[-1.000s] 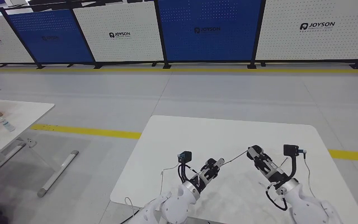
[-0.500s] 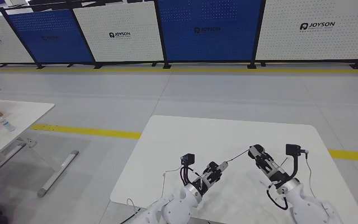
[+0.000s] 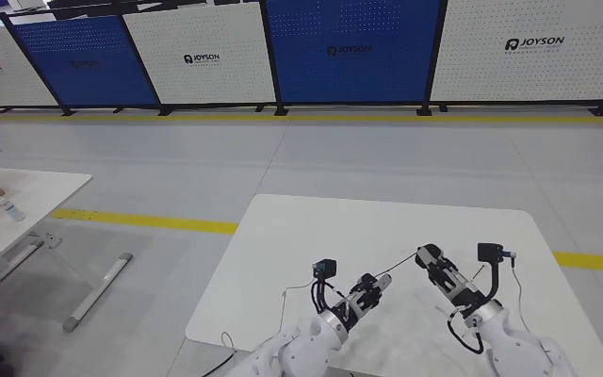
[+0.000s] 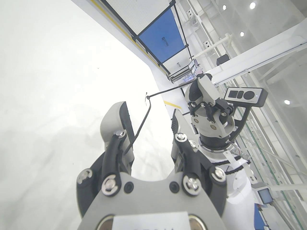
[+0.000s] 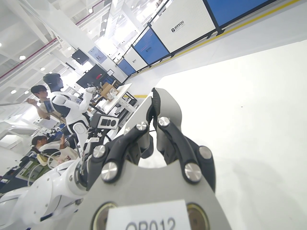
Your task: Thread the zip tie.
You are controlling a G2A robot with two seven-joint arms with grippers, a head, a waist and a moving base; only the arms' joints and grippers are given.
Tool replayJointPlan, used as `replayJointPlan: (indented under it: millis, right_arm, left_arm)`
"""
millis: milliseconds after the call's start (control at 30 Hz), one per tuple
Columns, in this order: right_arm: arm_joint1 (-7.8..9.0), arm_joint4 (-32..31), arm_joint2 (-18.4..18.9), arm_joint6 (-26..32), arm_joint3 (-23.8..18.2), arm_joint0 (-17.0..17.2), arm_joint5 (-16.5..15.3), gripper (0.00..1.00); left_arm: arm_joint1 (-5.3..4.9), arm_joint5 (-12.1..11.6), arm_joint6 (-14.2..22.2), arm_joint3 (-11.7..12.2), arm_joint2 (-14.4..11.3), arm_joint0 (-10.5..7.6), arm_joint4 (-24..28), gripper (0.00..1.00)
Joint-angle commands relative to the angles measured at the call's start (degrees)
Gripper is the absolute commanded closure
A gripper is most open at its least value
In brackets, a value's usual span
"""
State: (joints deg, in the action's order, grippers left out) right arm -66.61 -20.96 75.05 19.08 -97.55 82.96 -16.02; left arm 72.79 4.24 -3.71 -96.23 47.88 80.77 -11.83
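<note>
Black nylon, thin and springy: the zip tie (image 3: 400, 261) hangs well above the white table (image 3: 311, 236), stretched between the 2 grippers. Seen from above, the right gripper (image 3: 426, 254) sits at about 2 o'clock from the left gripper (image 3: 374, 285), and the zip tie runs along that line. The right gripper (image 5: 154, 96) is clamped on 1 end, its fingers pressed together on the black plastic. The left gripper (image 4: 148, 113) has its fingers wide apart. The zip tie (image 4: 141, 123) lies along 1 pad (image 4: 125, 118) and is not pinched. Partway along, it bends sharply at a small knob, which may be the head; it is too small to be sure.

I judge it almost weightless, stiff along its length yet quick to flex and spring sideways, and slick on its smooth face. A hold close to the tip would probably keep the free end from wobbling, while 1 far back could let it whip off aim. A firm pinch across the flat faces, not the edges, should stop it twisting.
</note>
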Motion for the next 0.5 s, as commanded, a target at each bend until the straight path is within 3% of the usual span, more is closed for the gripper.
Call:
replayJointPlan:
  millis: [0, 467]
  right_arm:
    - [0.0, -0.04, 0.01, 0.07, -0.03, 0.03, -0.07, 1.0]
    - [-0.01, 0.44, 0.14, 0.77, 0.1, -0.03, -0.66, 1.0]
  left_arm:
    - [0.21, 0.29, -0.16, 0.26, -0.23, -0.39, 0.28, 0.64]
    - [1.24, 2.24, -1.35, 1.36, -0.24, -1.99, 1.72, 0.73]
